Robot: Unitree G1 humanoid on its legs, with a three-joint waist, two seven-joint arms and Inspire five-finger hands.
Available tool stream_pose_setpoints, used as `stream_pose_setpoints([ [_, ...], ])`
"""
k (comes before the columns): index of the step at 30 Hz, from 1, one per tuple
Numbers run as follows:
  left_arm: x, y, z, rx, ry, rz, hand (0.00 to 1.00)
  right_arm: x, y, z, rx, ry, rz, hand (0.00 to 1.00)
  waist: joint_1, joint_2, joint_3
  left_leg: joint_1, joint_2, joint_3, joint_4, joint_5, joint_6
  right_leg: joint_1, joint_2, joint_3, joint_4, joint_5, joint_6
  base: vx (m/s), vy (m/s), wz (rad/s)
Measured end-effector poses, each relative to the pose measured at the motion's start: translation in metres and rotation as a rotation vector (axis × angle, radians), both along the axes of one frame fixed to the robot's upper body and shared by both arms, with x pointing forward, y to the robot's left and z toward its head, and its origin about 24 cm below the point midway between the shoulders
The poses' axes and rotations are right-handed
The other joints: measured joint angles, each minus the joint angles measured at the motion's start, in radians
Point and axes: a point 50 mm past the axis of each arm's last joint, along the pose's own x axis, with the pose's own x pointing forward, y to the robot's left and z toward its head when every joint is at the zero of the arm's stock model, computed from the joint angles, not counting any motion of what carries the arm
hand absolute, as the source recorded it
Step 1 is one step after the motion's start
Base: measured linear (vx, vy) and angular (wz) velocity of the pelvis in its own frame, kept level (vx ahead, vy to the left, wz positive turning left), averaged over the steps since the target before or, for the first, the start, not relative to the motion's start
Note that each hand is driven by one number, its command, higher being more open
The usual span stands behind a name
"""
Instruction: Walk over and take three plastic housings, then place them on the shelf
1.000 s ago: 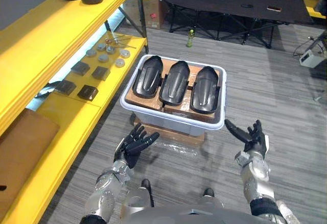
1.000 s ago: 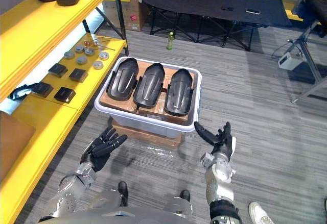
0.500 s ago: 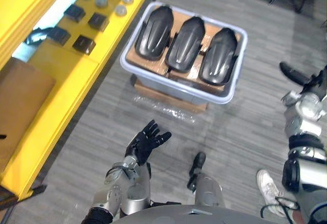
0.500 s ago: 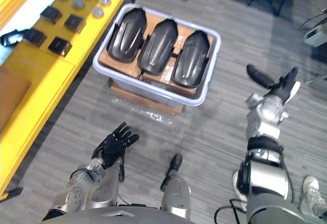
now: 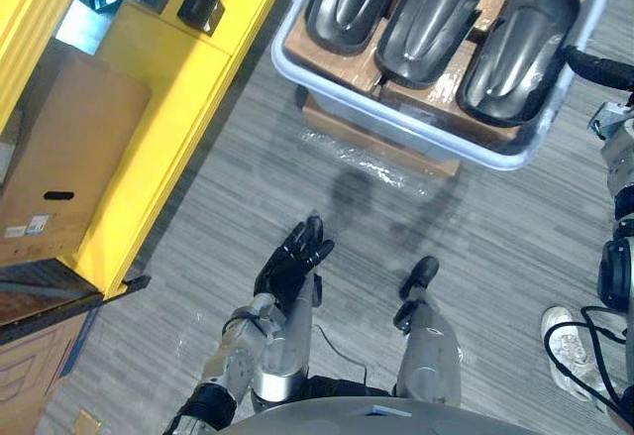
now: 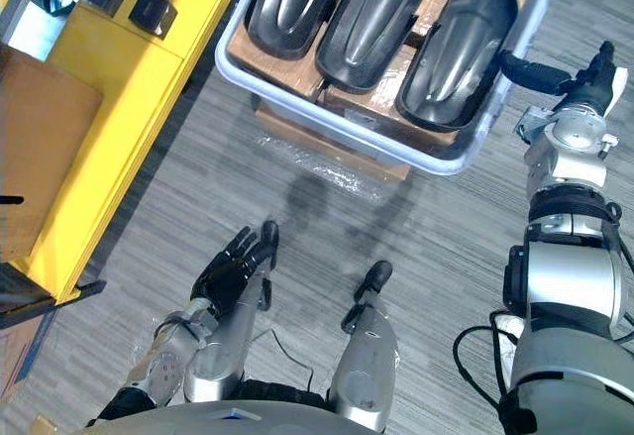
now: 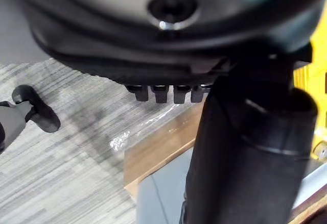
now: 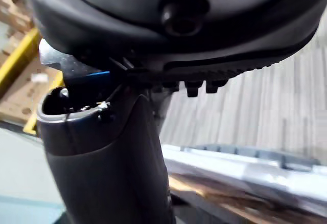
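In the bin [image 5: 396,116], three plastic housings [image 6: 371,14] cropped at top, left hand [image 5: 287,267] splayed, right hand [image 6: 582,83] unclenched beside rim

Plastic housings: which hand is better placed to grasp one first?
Right, probably. The right hand is at the rim of the bin beside the rightmost plastic housing; the left hand is low over the floor.

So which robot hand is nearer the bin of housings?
Right. The right robot hand is at the right rim of the bin, a finger lying over it by the nearest housing; the left robot hand is open over the floor, well short of the bin.
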Motion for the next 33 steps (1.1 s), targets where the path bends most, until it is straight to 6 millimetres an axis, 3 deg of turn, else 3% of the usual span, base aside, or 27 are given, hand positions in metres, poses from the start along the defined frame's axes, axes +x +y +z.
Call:
stream_pose_setpoints([
  [5,0.001,-0.004,0.001,-0.008,-0.024,-0.018,1.00,0.006,0.006,0.000,-0.071,0.116,0.044,1.00,0.013,0.017,0.005,-0.032,-0.002,-0.016,-0.002,0.014,0.000,-0.037,-0.005,-0.007,0.034,-0.015,-0.007,-0.04,-0.034,0.07],
  [6,0.002,-0.005,0.002,-0.009,-0.026,-0.021,1.00,0.006,0.006,-0.002,-0.095,0.159,0.049,0.00,0.018,0.019,0.006,-0.033,-0.002,-0.018,-0.004,0.016,-0.001,-0.040,-0.006,-0.007,0.039,-0.017,-0.007,-0.04,-0.036,0.03],
  [10,0.002,-0.006,0.002,-0.020,-0.026,-0.020,1.00,0.007,0.006,-0.006,-0.154,0.261,0.056,0.00,0.023,0.024,0.008,-0.037,-0.005,-0.026,-0.003,0.020,-0.001,-0.050,-0.014,-0.009,0.068,-0.035,-0.009,-0.03,-0.032,0.07],
  [14,0.002,-0.006,0.002,-0.022,-0.030,-0.013,1.00,-0.008,-0.016,0.000,-0.231,0.345,-0.021,0.00,0.023,0.029,0.009,-0.040,-0.005,-0.043,-0.017,0.029,-0.012,-0.056,-0.014,-0.022,0.086,-0.051,-0.012,-0.03,-0.042,0.10],
  [17,0.002,-0.006,0.002,-0.021,-0.029,-0.012,1.00,-0.011,-0.019,-0.003,-0.211,0.370,-0.052,0.00,0.023,0.030,0.009,-0.039,-0.001,-0.044,-0.028,0.037,-0.015,-0.064,-0.013,-0.021,0.095,-0.060,-0.013,-0.03,-0.063,0.00],
  [28,-0.008,-0.003,-0.002,-0.028,0.009,0.029,1.00,-0.017,-0.020,-0.027,0.094,0.288,-0.206,0.00,0.001,0.027,0.011,0.125,0.001,-0.039,-0.183,0.106,-0.011,0.036,-0.007,-0.026,0.083,-0.071,-0.014,0.01,-0.057,0.02],
  [33,-0.019,0.003,0.000,-0.022,-0.002,0.034,1.00,-0.027,-0.025,-0.053,0.179,0.244,-0.306,0.00,-0.014,0.014,0.014,0.190,0.003,-0.036,-0.186,0.097,-0.014,0.128,0.006,-0.037,0.032,-0.066,-0.006,0.02,-0.042,0.05],
])
